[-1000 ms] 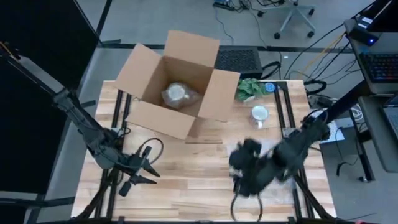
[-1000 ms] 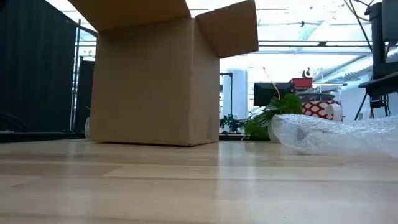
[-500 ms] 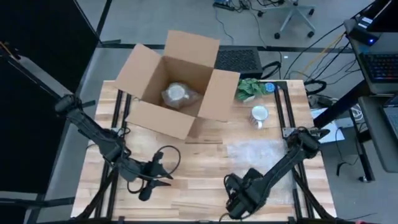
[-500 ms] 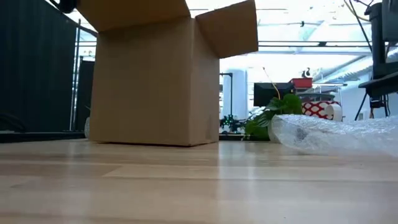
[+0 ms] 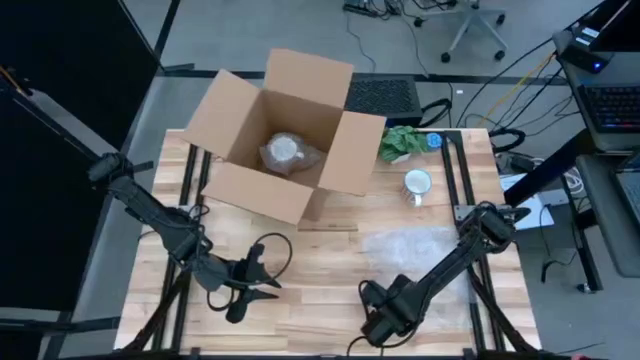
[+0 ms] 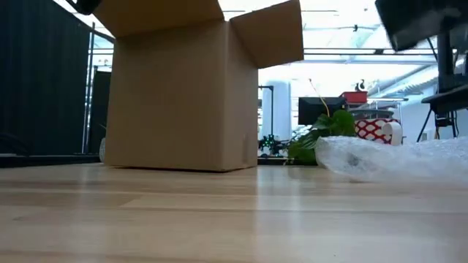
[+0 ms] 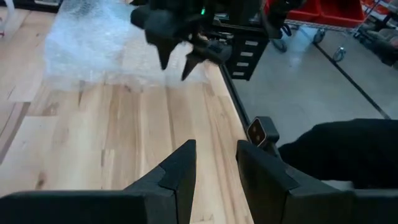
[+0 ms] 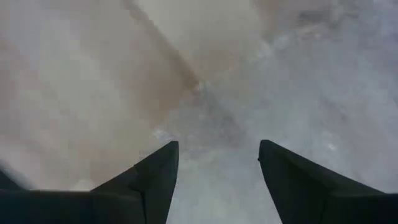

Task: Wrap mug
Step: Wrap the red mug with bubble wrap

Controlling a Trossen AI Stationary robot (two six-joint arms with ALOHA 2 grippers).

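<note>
Mug (image 5: 417, 184) stands upper right of centre on the desk (image 5: 320, 300), near the plant (image 5: 402, 143); hard, breakable, likely take by handle or rim. Bubble wrap (image 5: 415, 247) below it: light, floppy, pinch an edge. Right gripper (image 5: 378, 325) lower centre, fingers spread, empty. Left gripper (image 5: 255, 288) lower left, fingers parted, empty.

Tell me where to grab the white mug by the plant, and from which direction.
Take the mug by its rim, coming straight down: it stands upright with the mouth open to the top. Its handle seems to point toward the bubble wrap, so put one finger inside the wall opposite, toward the plant. The right gripper, open, looks nearest.
</note>
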